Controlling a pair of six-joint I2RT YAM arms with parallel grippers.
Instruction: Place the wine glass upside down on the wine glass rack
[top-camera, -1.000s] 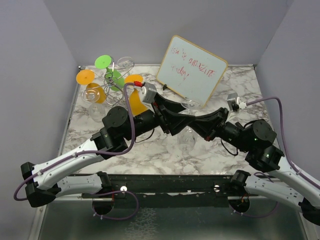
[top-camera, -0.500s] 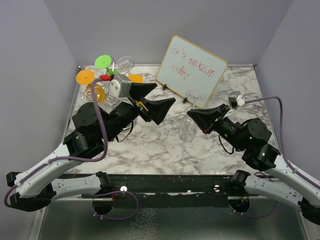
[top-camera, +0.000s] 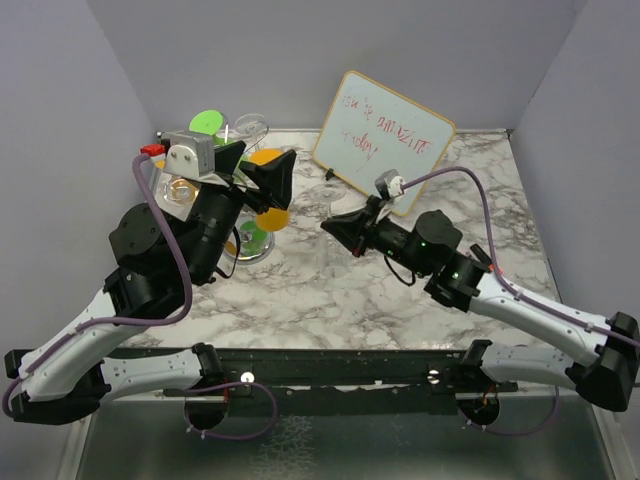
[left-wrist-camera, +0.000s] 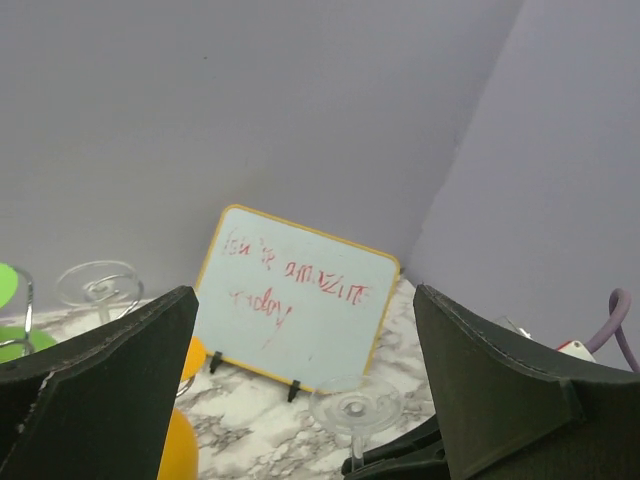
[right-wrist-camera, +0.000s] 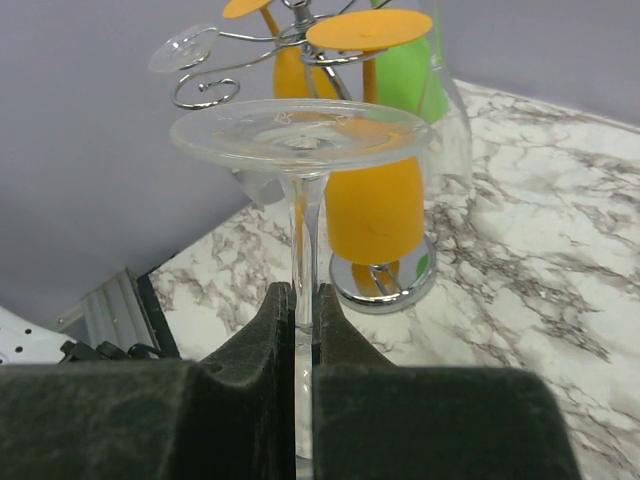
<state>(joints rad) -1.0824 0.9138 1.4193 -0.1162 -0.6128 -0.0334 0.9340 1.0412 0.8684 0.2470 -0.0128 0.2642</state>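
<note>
R gripper (right-wrist-camera: 303, 320) pinches wine glass (right-wrist-camera: 300, 135) by stem, foot up, short of wine glass rack (right-wrist-camera: 355, 292); L gripper (left-wrist-camera: 300, 345) spread, empty. Inverted OK; hanging on rack not yet done

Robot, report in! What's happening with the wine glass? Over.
Left gripper open, empty. Right gripper shut on wine glass stem, foot up. Rack ahead, not reached; orange glass hangs on its near side.

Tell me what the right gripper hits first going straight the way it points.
Probably the orange upside-down wine glass hanging on the silver wire rack, straight ahead of the right gripper and its held clear wine glass; depth is unclear.
</note>
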